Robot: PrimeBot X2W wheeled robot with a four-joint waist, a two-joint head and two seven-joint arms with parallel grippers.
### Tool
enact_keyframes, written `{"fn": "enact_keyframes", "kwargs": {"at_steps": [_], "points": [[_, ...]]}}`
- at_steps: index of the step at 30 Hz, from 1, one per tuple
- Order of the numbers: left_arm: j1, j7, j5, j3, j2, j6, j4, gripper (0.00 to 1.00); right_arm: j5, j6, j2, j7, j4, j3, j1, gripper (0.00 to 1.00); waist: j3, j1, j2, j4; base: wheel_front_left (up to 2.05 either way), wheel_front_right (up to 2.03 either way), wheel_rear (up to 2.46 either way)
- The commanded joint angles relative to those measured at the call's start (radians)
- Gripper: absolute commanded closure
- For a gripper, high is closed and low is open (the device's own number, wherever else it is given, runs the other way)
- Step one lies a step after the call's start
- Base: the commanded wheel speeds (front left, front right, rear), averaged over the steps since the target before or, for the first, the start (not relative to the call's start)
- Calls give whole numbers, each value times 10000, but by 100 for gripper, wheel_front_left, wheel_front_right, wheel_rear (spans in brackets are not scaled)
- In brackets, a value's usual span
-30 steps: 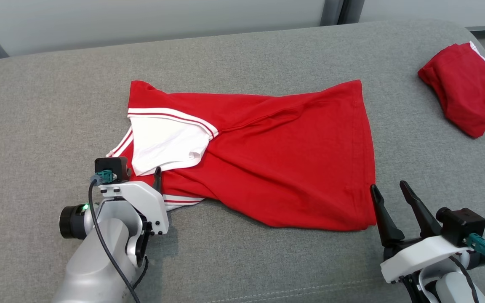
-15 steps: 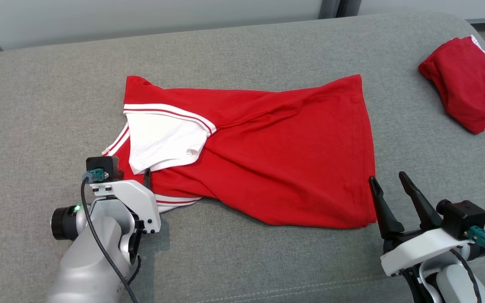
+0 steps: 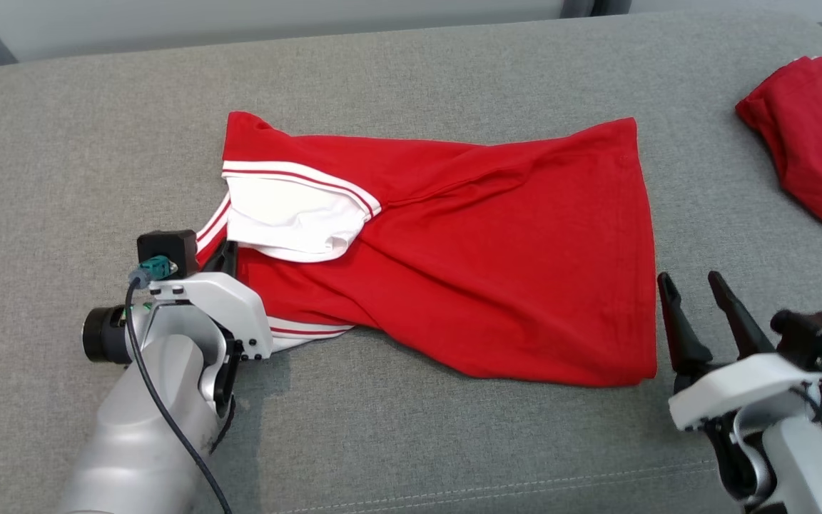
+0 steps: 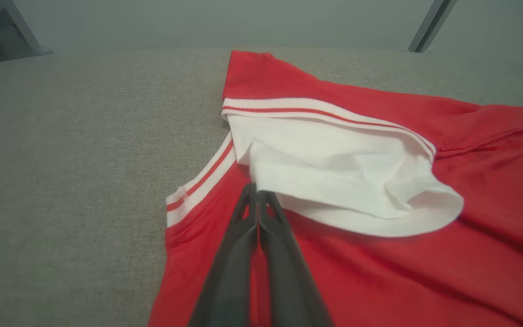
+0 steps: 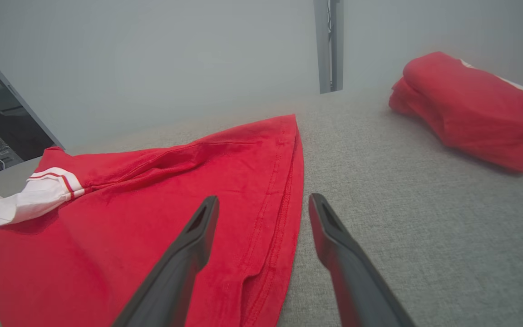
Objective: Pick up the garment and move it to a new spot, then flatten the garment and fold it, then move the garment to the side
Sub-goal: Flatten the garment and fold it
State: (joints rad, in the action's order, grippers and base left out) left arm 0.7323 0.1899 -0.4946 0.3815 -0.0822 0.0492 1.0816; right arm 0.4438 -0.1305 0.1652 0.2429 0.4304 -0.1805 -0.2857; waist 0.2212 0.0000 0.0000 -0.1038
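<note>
As its wrist view reveals, left pincer (image 4: 258, 194) pinches garment (image 4: 402, 281).

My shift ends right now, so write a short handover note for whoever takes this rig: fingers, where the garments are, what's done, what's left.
Left gripper: fingers shut on the edge of the red shirt's white part.
Right gripper: open, at the shirt's near hem corner, holding nothing.
Shirt: spread on the grey cushion, creased, unfolded. A folded red garment sits at the far right.
Done: shirt laid out. Left: flatten, fold, move aside.
</note>
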Motion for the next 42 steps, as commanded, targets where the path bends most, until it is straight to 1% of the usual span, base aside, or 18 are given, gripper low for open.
{"fn": "enact_keyframes", "kwargs": {"at_steps": [1, 3, 7, 10, 12, 16, 23, 31, 33, 34, 35, 36, 37, 38, 39, 40, 41, 42], "points": [[450, 126, -20, -225, -370, -46, -286, 100, 196, -2, 121, -156, -27, -103, -529, 0, 85, 0, 0, 28, 0, 0, 0], [529, 212, -11, -244, -500, -39, -552, 100, 562, -2, 212, -938, 611, -84, -1288, 0, 213, 0, 0, 58, 0, 0, 0], [550, 268, 70, -202, -770, 26, -1331, 100, 1094, -2, 644, -2430, 1725, -257, -2982, 0, 503, 0, 0, 260, 0, 0, 0], [470, 170, 82, -205, -968, 128, -2124, 100, 1270, -2, 926, -3183, 2438, -469, -3958, 0, 731, 0, 0, 515, 0, 0, 0], [374, 37, 84, -213, -1100, 230, -2732, 100, 1361, -2, 1021, -3380, 2838, -611, -4455, 0, 886, 0, 0, 688, 0, 0, 0], [157, -341, 56, -238, -1331, 447, -4012, 100, 1336, -2, 1146, -3282, 3731, -876, -5200, 0, 1200, 0, 0, 1000, 0, 0, 0], [-323, -1059, 69, -186, -1637, 866, -5866, 100, 1188, -2, 1006, -2618, 5354, -1365, -6224, 0, 1593, 0, 0, 1307, 0, 0, 0], [-800, -1634, 88, -120, -1899, 1235, -7154, 100, 1237, -2, 963, -1921, 6394, -1980, -6980, 0, 1736, 0, 0, 1408, 0, 0, 0], [-899, -1735, 87, -118, -1967, 1307, -7355, 100, 1266, -2, 978, -1803, 6542, -2127, -7139, 2, 1739, 0, 0, 1394, 0, 0, 0], [-950, -1782, 82, -123, -2000, 1344, -7443, 100, 1304, -2, 970, -1773, 6604, -2190, -7213, 4, 1741, 0, 0, 1383, 0, 0, 0], [-1000, -1823, 79, -127, -2034, 1379, -7527, 100, 1333, -2, 966, -1740, 6655, -2256, -7281, 16, 1744, 0, 0, 1368, 0, 0, 0], [-1047, -1855, 72, -134, -2063, 1410, -7609, 100, 1343, -2, 972, -1705, 6702, -2334, -7344, 20, 1747, 0, 0, 1352, 0, 0, 0], [-1090, -1885, 67, -139, -2090, 1441, -7683, 100, 1369, -2, 972, -1680, 6747, -2401, -7401, 47, 1751, 0, 0, 1336, 0, 0, 0], [-1128, -1914, 58, -145, -2114, 1466, -7752, 100, 1401, -2, 972, -1656, 6792, -2459, -7450, 61, 1755, 0, 0, 1321, 0, 0, 0], [-1159, -1931, 44, -154, -2130, 1487, -7818, 100, 1464, -2, 964, -1661, 6872, -2478, -7490, 78, 1757, 0, 0, 1306, 0, 0, 0], [-1186, -1950, 36, -160, -2150, 1509, -7875, 100, 1533, -2, 944, -1683, 6933, -2506, -7527, 93, 1762, 0, 0, 1294, 0, 0, 0], [-1205, -1967, 27, -170, -2169, 1531, -7924, 100, 1584, -2, 939, -1713, 6991, -2549, -7563, 100, 1770, 0, 0, 1282, 0, 0, 0], [-1214, -1977, 17, -183, -2187, 1551, -7969, 100, 1632, -2, 935, -1744, 7040, -2597, -7598, 100, 1781, 0, 0, 1272, 0, 0, 0]]}}
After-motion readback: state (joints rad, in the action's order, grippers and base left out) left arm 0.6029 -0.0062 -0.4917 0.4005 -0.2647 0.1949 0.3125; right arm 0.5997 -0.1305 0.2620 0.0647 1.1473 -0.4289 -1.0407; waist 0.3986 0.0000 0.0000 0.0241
